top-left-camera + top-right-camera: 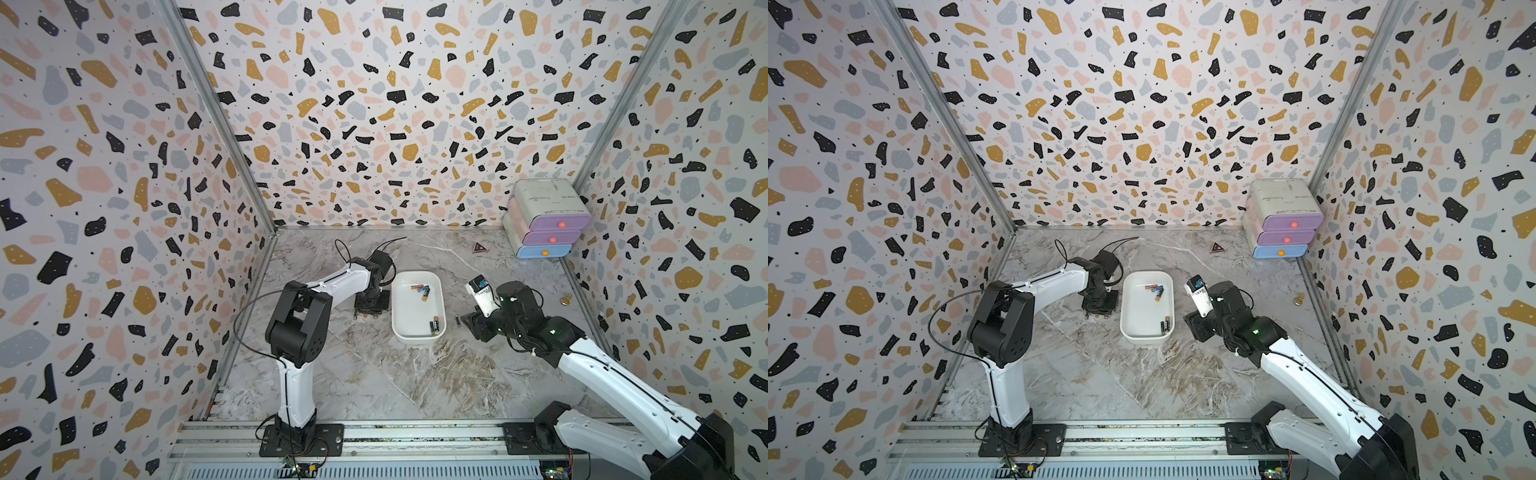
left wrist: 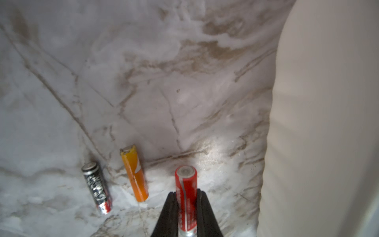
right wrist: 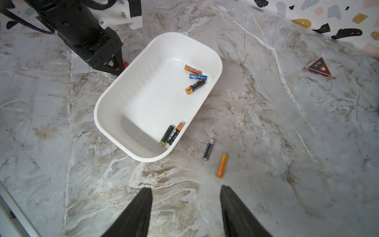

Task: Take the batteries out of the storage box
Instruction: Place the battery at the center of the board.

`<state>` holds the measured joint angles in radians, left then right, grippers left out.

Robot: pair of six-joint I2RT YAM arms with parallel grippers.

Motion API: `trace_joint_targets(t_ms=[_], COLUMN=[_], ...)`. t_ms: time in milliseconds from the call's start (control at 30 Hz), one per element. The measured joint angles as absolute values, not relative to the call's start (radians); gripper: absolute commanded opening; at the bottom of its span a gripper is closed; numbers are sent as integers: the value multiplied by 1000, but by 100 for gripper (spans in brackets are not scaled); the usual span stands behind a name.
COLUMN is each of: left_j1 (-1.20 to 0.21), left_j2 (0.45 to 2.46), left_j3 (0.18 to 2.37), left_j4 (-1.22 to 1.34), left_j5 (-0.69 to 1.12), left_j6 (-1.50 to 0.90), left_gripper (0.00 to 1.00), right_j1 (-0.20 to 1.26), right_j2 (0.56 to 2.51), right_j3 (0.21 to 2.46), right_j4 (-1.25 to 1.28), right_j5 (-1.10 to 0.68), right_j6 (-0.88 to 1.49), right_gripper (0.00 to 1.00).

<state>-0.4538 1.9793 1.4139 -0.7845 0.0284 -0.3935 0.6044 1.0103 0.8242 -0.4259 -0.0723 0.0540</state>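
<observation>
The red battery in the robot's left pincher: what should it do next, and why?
Probably open the left gripper and leave the red battery on the table. It is already outside the storage box, low beside an orange battery and a black-and-silver battery lying there.

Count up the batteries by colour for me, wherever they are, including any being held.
Black batteries, some with gold or copper ends: 5
Orange batteries: 3
Blue battery: 1
Red battery, gripped in the left tool: 1
Total: 10
</observation>
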Motion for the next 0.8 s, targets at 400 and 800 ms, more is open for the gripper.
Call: trace_joint_targets(t_ms=[400,800], left_j1=[-460,-468], left_j2=[2034,1876], left_j3=[1441,1442], left_j4=[-774,-787], left_j5=[10,2], left_j6=[-405,-423], left_gripper=[40,45], right_j1=[607,607], right_j2=[1001,1031], right_j3=[824,871], right_j4=[-426,-468], right_j5=[-72,-105], right_j6=[47,49], right_gripper=[59,60])
